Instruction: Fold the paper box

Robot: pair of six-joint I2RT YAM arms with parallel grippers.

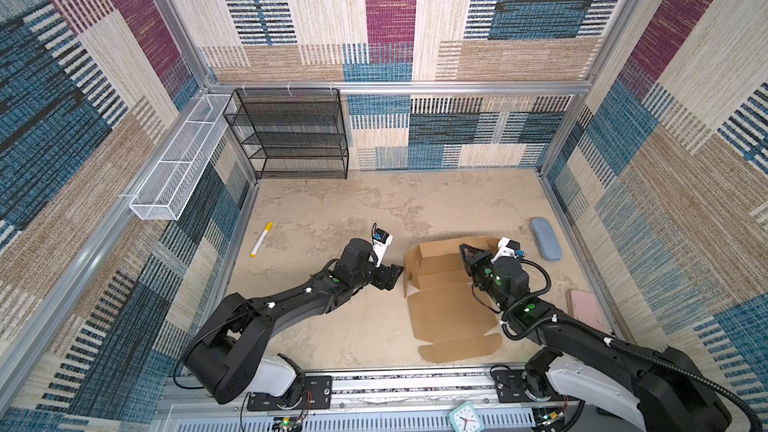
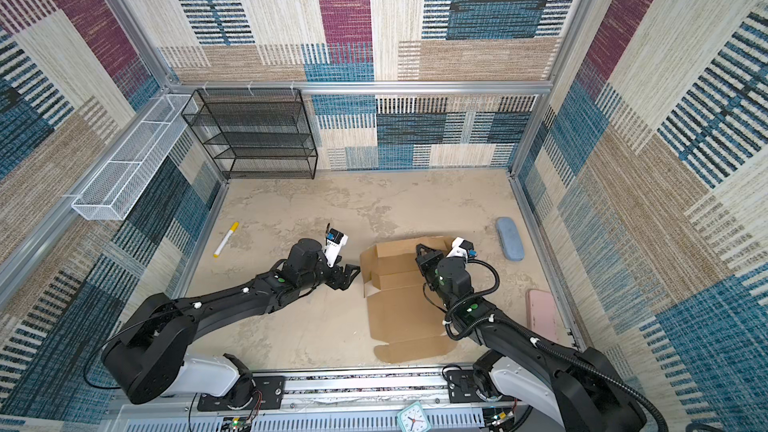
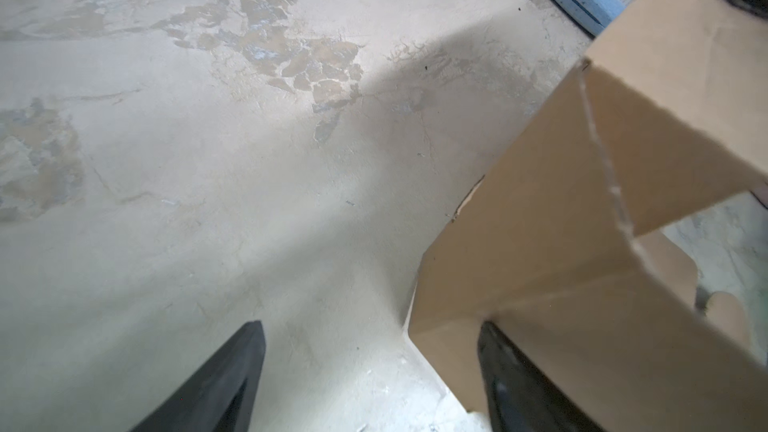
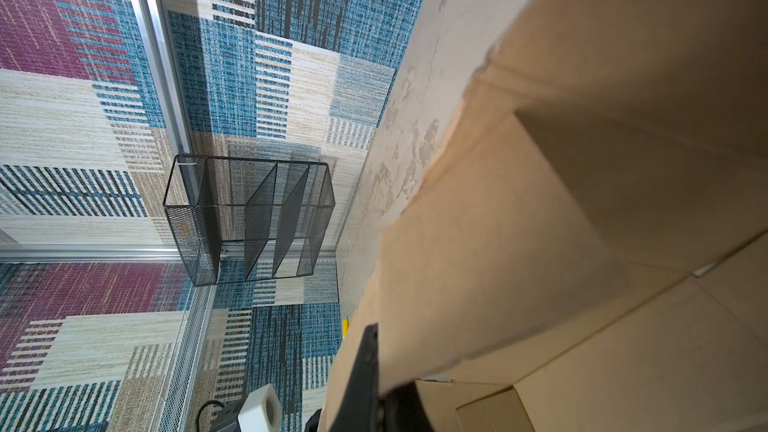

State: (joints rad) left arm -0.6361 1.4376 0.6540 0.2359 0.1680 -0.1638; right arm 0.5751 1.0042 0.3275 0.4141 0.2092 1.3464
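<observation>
Your workspace is a mottled beige tabletop (image 1: 332,209) walled in patchwork carpet. The paper box (image 1: 449,313) lies right of centre, its far end folded up into walls and its near panel flat, reaching toward the front rail. Your left gripper (image 1: 392,277) stands wide open just beside the box's left flap, with one finger (image 3: 507,371) against the cardboard. Your right gripper (image 1: 465,249) is pinched tight on the box's far wall. A blue case (image 1: 545,238) lies apart to its right.
</observation>
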